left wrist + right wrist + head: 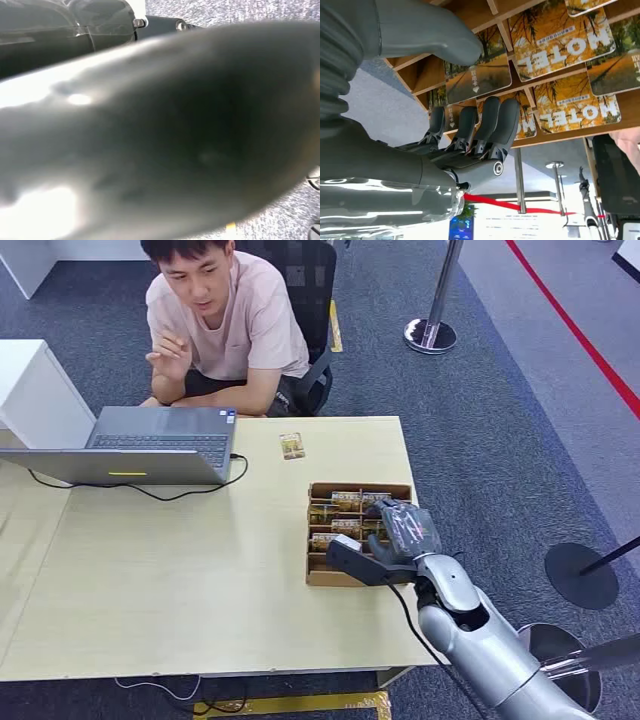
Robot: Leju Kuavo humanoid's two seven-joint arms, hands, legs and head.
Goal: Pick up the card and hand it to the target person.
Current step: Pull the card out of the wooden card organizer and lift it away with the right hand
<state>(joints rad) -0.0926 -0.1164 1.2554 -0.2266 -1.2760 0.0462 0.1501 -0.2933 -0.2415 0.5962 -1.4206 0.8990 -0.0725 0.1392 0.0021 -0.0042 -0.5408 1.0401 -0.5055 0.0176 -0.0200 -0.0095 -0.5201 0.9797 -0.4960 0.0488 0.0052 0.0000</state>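
An open cardboard box [320, 576] on the table's right side holds rows of yellow autumn-print cards [346, 502]. My right hand [398, 536] hovers over the box's near right part, thumb [349, 557] stretched out to the left. In the right wrist view the hand [471, 140] has its thumb [433, 30] and fingers [497, 117] apart. One card [482, 75] stands in its slot between them, and nothing is clearly gripped. Cards printed MOTEL [561, 45] lie beside it. One loose card [292, 446] lies on the table in front of the seated person [226, 320].
An open laptop [151, 445] with a black cable [151, 490] sits at the far left of the wooden table [189, 580]. The person sits in a black chair [313, 300] behind the far edge. Stanchion bases [430, 335] stand on the carpet to the right.
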